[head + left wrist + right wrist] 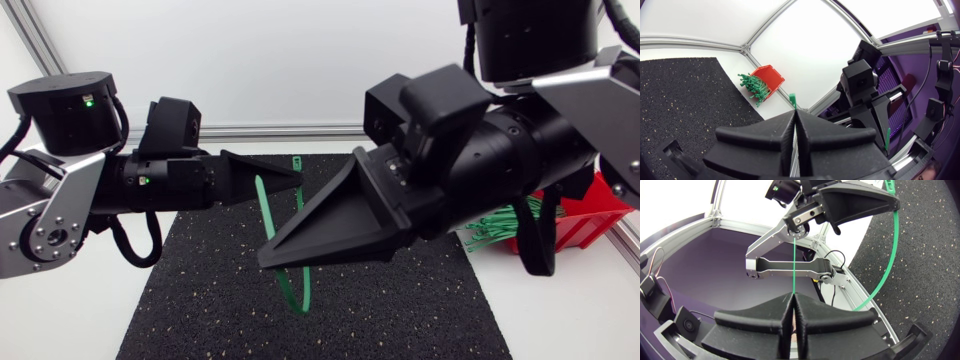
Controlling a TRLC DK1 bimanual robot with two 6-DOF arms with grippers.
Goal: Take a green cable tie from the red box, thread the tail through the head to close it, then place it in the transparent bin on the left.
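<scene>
Matte black left tool, silver-grey links

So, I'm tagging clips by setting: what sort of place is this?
Probably a robotics lab workbench: the left gripper and right gripper both hold a green cable tie over a black speckled mat, beside a red box of spare ties.

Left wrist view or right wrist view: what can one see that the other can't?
Only the left wrist view shows the red plastic box and the bundle of spare green cable ties sticking out of it. Only the right wrist view shows the held green cable tie as a long bent strip running between the left gripper and the right gripper. Both show the black speckled mat, a piece of that tie, and their own gripper shut on it.
</scene>
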